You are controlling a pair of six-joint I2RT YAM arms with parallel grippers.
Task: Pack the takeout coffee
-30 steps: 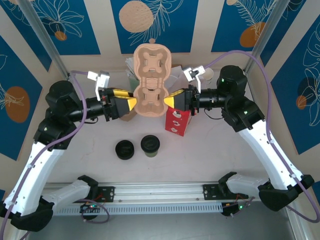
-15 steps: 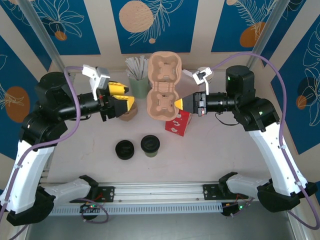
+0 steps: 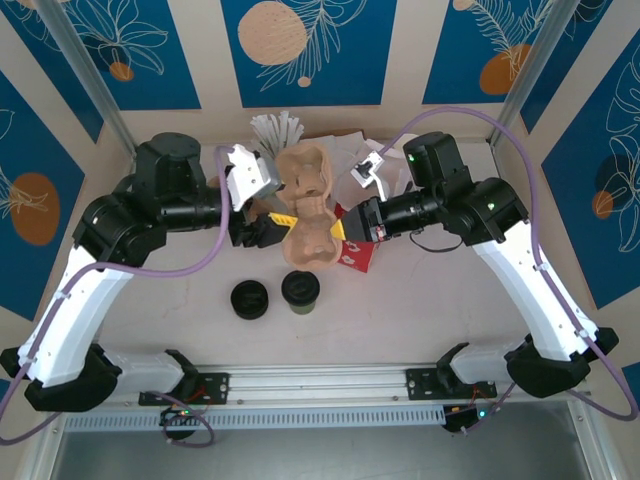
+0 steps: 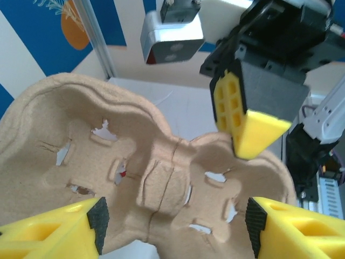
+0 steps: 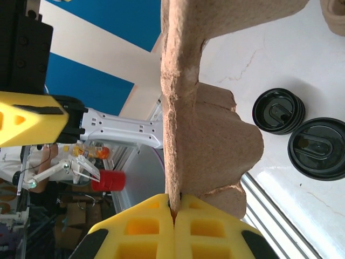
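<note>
The takeout coffee (image 3: 301,290), a short olive-green cup with a black lid, stands on the table near the front; its lid (image 5: 318,148) also shows in the right wrist view. Above it hangs a brown pulp cup carrier (image 3: 308,205), tilted. My right gripper (image 3: 343,228) is shut on the carrier's rim (image 5: 172,183). My left gripper (image 3: 272,228) is open at the carrier's left side. In the left wrist view its fingertips (image 4: 98,222) flank the carrier (image 4: 161,172) without pressing it. The red bag (image 3: 357,252) stands behind the carrier, partly hidden.
A loose black lid (image 3: 250,298) lies left of the coffee. White stirrers (image 3: 275,128) and white papers (image 3: 345,150) sit at the back. A metal rail (image 3: 320,385) runs along the near edge. Frame posts stand at both back corners.
My left gripper swung in from the left to the carrier's side. My right gripper brought the carrier lower and nearer, still shut on its rim.
</note>
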